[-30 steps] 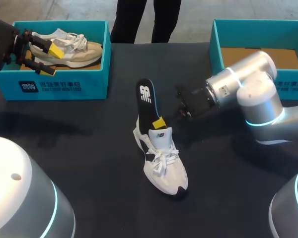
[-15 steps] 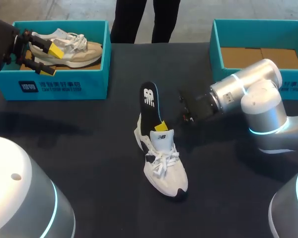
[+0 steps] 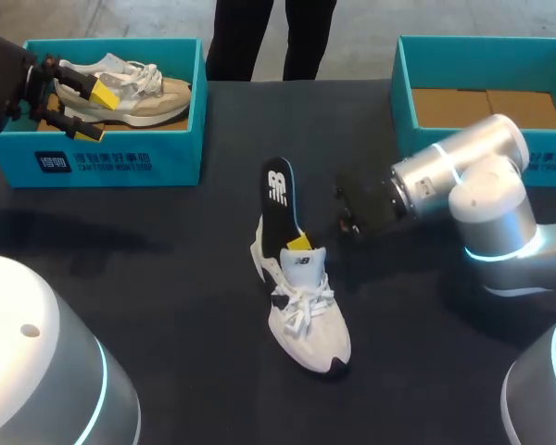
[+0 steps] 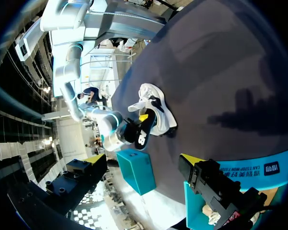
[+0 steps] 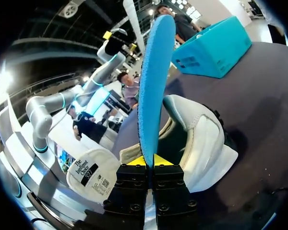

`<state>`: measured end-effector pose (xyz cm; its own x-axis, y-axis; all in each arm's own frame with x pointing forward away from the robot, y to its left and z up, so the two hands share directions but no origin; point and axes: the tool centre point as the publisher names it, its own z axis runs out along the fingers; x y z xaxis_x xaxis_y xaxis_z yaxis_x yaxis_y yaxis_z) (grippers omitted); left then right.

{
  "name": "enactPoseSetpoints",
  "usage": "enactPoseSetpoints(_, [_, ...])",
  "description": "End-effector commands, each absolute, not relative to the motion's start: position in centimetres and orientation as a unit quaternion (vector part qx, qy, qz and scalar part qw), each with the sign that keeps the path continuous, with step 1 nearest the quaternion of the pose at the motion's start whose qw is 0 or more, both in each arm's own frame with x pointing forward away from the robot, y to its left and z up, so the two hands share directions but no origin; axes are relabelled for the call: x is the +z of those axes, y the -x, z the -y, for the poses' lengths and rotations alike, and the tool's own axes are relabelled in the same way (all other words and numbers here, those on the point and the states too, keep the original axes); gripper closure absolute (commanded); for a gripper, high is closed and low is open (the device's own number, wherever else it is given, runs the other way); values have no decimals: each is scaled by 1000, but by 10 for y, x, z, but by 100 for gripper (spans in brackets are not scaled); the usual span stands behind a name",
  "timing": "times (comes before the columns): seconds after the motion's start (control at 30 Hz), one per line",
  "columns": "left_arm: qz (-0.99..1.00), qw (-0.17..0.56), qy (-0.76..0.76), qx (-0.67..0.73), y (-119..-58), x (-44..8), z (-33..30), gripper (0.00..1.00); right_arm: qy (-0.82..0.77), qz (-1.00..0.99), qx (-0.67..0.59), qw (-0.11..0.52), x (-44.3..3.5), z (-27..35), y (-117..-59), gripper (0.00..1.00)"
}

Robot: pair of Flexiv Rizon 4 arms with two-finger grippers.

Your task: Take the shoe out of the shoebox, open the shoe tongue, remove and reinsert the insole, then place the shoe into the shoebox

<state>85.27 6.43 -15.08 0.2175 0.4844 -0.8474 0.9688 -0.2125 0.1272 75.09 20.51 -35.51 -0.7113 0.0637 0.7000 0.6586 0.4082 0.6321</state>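
Nearest, mid-table (image 3: pixel 167 278), a white shoe (image 3: pixel 308 315) was seen resting on its sole, toe pointed near & slightly right, laces loose, tongue raised. An insole (image 3: pixel 280 199) was stuck up out of the heel opening & leaned toward the far side. Its black top face was shown in the head view and its blue underside in the R wrist view. Its lower end was hidden inside the shoe.

The R gripper (image 3: pixel 299 243) was found just beside the shoe's collar, w/ its arm entering from the right & held low over the table. Its fingers were clenched on the insole's edge. In the R wrist view both yellow fingertips (image 5: pixel 137 161) were pressed against the insole from opposite sides.

Farther off, at far right, a teal R box (image 3: pixel 403 102) was seen, w/ brown card lining shown inside. At far left a teal L box (image 3: pixel 120 162) was seen, w/ a tan shoe (image 3: pixel 157 97) laid in it. The L gripper (image 3: pixel 93 111) was held over the left part of the L box, above the tan shoe. Its fingers were spread & released, w/ nothing gripped between them.
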Motion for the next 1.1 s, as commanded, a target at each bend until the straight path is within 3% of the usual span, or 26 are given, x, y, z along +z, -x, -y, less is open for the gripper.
enactPoseSetpoints(0.03, [-521,350,-698,-345,-853,-151,-64,0,232,782,-495,300,-357,-202,-743,100])
enactPoseSetpoints(0.13, [-521,350,-698,-345,-853,-151,-64,0,229,779,-500,301,-356,-204,-747,100])
enactPoseSetpoints(0.17, [-521,350,-698,-345,-853,-151,-64,0,229,778,-502,301,-356,-205,-748,68])
enactPoseSetpoints(0.2, [-521,350,-698,-345,-853,-151,-64,0,229,777,-504,301,-356,-205,-750,60])
enactPoseSetpoints(0.23, [-521,350,-698,-345,-853,-151,-64,0,232,776,-506,297,-355,-206,-752,13])
enactPoseSetpoints(0.27, [-521,350,-698,-345,-853,-151,-64,0,231,775,-510,293,-354,-206,-754,0])
enactPoseSetpoints(0.57, [-521,350,-698,-345,-853,-151,-64,0,225,781,-516,270,-340,-216,-772,0])
enactPoseSetpoints(0.67, [-521,350,-698,-345,-853,-151,-64,0,235,784,-511,262,-336,-219,-777,5])
enactPoseSetpoints(0.77, [-521,350,-698,-345,-853,-151,-64,0,247,785,-508,254,-334,-222,-780,22])
enactPoseSetpoints(0.83, [-521,350,-698,-345,-853,-151,-64,0,254,787,-504,250,-333,-224,-781,45])
enactPoseSetpoints(0.87, [-521,350,-698,-345,-853,-151,-64,0,255,787,-503,249,-334,-226,-782,51])
enactPoseSetpoints(0.97, [-521,350,-698,-345,-853,-151,-64,0,266,790,-494,248,-335,-228,-783,56])
enactPoseSetpoints(1.1, [-521,350,-698,-345,-853,-151,-64,0,269,791,-490,246,-337,-228,-783,79])
